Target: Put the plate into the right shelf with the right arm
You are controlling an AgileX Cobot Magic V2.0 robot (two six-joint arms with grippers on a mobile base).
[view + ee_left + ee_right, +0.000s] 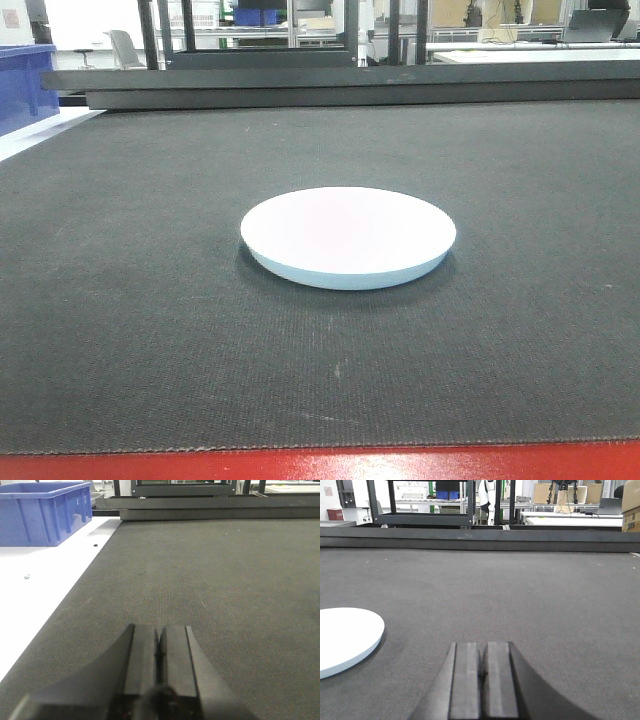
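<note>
A white plate [348, 235] lies flat near the middle of a dark mat [520, 350]. The right gripper [481, 652], jaws pressed together and empty, is held well above the table, with the plate apart on its left.

Dark mat [120, 330] over red table edge [320, 465]; blue bin [42, 510] on white surface [35, 590], left.

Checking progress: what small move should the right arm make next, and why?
Probably swing the right claw left toward the round white plate, opening it on the way: the plate lies flat and untouched on the dark mat, left of the shut, empty claw.
</note>
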